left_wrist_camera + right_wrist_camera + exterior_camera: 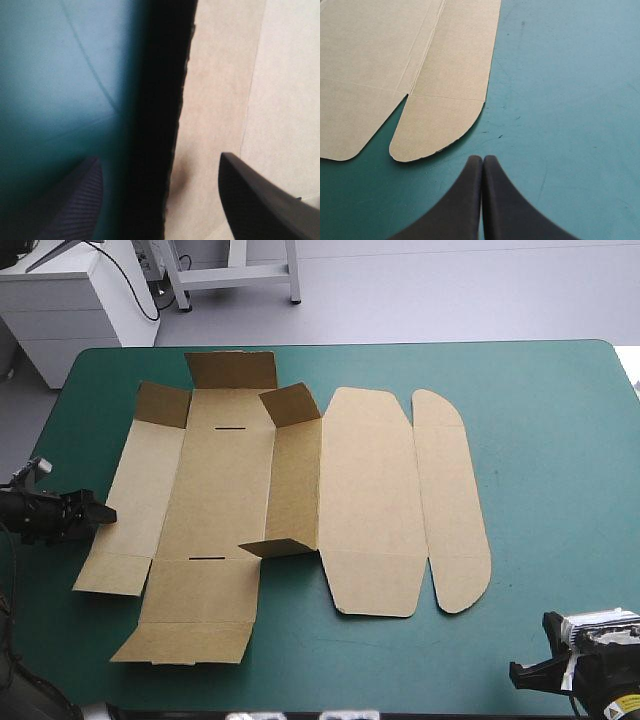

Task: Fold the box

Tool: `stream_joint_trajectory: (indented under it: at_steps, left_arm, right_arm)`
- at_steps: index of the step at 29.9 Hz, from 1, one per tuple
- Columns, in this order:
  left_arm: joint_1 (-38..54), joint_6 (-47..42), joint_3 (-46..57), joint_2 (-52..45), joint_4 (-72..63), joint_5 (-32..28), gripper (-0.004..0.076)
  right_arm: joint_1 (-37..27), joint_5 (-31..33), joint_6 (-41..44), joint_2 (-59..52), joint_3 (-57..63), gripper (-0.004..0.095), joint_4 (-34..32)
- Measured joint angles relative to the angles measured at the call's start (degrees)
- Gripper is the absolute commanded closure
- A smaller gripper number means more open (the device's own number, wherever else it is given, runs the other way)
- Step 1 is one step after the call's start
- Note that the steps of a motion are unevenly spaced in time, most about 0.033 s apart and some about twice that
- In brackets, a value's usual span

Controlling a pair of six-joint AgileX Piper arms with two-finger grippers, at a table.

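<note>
The left gripper [100,512], its black fingers spread and empty, brackets the left edge of the flat brown cardboard box [220,490] mid-table [560,440]. It should grip that side panel squarely before lifting. The right gripper [482,157] is closed and empty beside the rounded lid flap [437,125].

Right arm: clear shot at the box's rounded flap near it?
Probably yes: only bare teal-green cover lies between the right gripper and the box's rounded flap. It is shut, so must open first.
</note>
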Motion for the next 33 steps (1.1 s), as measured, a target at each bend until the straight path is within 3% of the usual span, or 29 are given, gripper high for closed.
stream_joint_trajectory:
  at_steps: [17,20,27,33]
  left_arm:
    - [-12.22,1.05,-0.53,0.81,-0.32,0.00,0.0251]
    - [-12.29,0.69,-0.58,0.81,-0.20,0.00,0.0325]
    - [-12.40,0.57,-0.52,1.24,2.65,-0.22,0.0731]
    - [-12.51,0.49,-0.62,1.12,1.32,1.16,0.0732]
  right_arm:
    - [0.00,-0.63,0.07,0.00,0.00,0.0928,0.00]
    - [0.00,-0.63,0.07,0.00,0.00,0.0928,0.00]
    - [0.00,-0.63,0.07,0.00,0.00,0.0928,0.00]
    - [0.00,-0.67,0.07,0.00,0.00,0.0928,-0.05]
